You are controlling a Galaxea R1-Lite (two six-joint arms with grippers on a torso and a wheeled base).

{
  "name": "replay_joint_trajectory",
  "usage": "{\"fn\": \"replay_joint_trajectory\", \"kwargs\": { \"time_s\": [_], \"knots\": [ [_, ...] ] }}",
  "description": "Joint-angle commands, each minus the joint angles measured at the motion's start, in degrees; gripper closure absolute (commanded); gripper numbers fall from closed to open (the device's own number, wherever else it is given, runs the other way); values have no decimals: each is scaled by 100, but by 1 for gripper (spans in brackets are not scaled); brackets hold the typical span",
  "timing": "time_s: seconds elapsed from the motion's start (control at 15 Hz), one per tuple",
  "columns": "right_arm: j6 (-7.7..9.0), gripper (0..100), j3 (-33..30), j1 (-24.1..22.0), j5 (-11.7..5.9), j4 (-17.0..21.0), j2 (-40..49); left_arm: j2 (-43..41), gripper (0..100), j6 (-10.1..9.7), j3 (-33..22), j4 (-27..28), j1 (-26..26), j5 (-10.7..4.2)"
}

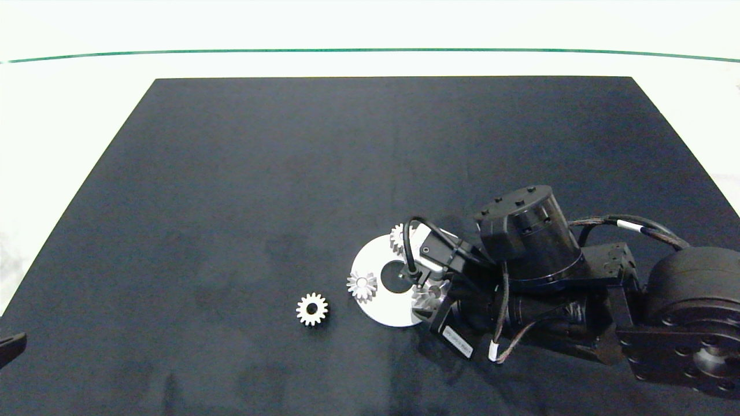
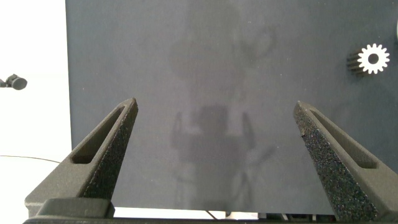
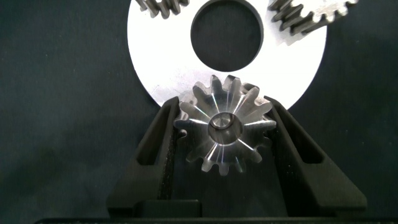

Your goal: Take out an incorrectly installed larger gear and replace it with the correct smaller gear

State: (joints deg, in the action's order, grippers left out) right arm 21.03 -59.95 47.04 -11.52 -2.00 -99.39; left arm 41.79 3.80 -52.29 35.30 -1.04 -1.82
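The right gripper (image 3: 227, 134) is closed onto the larger gear (image 3: 225, 132), its two grey fingers pressed against opposite sides of the star-like teeth, low in the centre of the right wrist view. The gear appears to be raised off its post, above the near rim of the round white base plate (image 3: 168, 56). In my judgement the step in hand is taking this wrong gear away, and doing it well means lifting it clear without twisting, since the pads bear on tooth tips and a tilt could let the gear slip. Beyond it lies the plate's dark centre hole (image 3: 225, 30), and past that two other gears (image 3: 163, 6) mounted at the far rim. In the head view the smaller gear (image 1: 312, 309) lies loose on the black mat (image 1: 231, 173), left of the plate and well apart from it, lower centre of the frame. The left gripper (image 2: 214, 130) hangs spread wide and empty above bare mat, at the head view's lower left edge.
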Motion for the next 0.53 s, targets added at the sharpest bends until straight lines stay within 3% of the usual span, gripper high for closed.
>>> {"fn": "replay_joint_trajectory", "kwargs": {
  "time_s": [0.07, 0.33, 0.53],
  "knots": [
    [24, 81, 1, 7, -17, 24, 227, 5, 0, 6, -1, 20, -11, -12],
    [24, 81, 72, -2, -35, 86, 561, -13, 0, 6, -1, 20, -81, -38],
    [15, 81, 195, -64, -35, 358, 957, -13, 0, 6, -1, 20, -81, -47]
  ]
}}
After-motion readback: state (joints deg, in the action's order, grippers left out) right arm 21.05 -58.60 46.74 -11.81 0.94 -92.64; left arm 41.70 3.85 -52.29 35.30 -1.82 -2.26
